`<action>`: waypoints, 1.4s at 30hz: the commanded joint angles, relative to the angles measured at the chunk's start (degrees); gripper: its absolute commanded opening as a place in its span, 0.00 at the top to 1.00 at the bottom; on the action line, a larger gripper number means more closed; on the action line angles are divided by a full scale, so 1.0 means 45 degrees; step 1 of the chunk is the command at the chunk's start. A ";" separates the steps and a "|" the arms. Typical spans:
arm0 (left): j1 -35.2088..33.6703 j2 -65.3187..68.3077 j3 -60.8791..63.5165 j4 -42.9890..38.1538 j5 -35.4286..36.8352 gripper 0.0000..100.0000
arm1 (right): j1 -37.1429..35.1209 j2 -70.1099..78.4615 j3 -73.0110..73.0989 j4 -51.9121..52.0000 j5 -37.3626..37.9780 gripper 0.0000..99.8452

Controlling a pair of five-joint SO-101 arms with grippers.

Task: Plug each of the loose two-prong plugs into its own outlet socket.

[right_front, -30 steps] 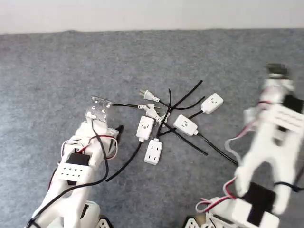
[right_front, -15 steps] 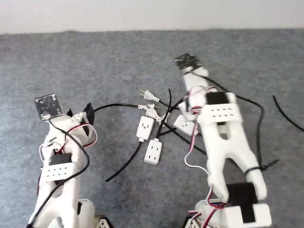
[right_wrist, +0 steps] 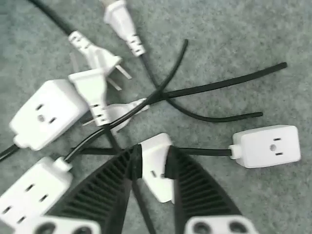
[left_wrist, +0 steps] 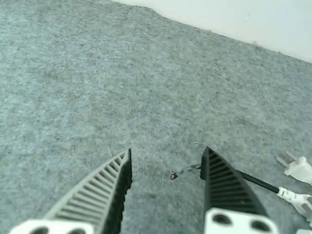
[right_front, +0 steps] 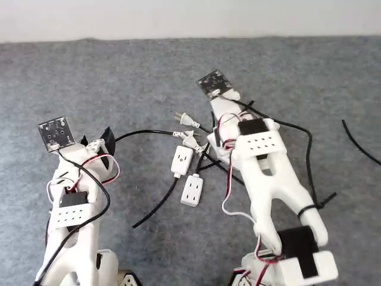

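Right gripper [right_wrist: 152,157]: closed against both flanks of an outlet socket [right_wrist: 157,175], which sits between the jaws with its slotted face up. The socket's long axis is taken to run along the fingers, out from the palm. Its cord end is hidden beneath the jaws.

Step judged: the socket is to be secured so that a plug can be brought to it. The grip is best set square on the flanks with the slots left uncovered. Any lift should be low, since black cables [right_wrist: 209,87] cross just beyond the fingertips and could be dragged.

A two-prong plug [right_wrist: 96,92] lies just ahead of the fingertips. A farther plug [right_wrist: 118,18] is laid with its cord toward the gripper and its prongs pointing away.

Left gripper [left_wrist: 166,152]: jaws apart over bare carpet [left_wrist: 97,73], well away from the held socket. A cable end [left_wrist: 183,171] lies beside one fingertip.

It is judged that a plug should be taken by its body, with the prongs lined up to the slots.
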 commanded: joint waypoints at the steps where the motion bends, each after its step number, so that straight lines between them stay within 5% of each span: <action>1: -0.0039 -0.0039 -0.0615 -0.0352 0.0117 0.78 | -0.0752 -0.1045 0.0567 0.0088 0.0762 0.96; 14: 0.0000 -0.0039 -0.0596 -0.0313 0.0117 0.78 | 0.0283 0.0928 0.3126 -0.3214 0.3399 0.96; 23: 0.0000 -0.0039 -0.0596 -0.0313 0.0117 0.78 | -0.0166 0.0713 0.2794 -0.1631 0.3399 0.96; 31: 0.0059 -0.0039 -0.0576 -0.0332 0.0098 0.78 | 0.1338 -0.3683 0.3907 0.1455 0.3419 0.96; 42: 0.0547 -0.0020 -0.0342 -0.0391 -0.0508 0.78 | 0.3976 -0.5714 0.8147 -0.0537 0.7424 0.95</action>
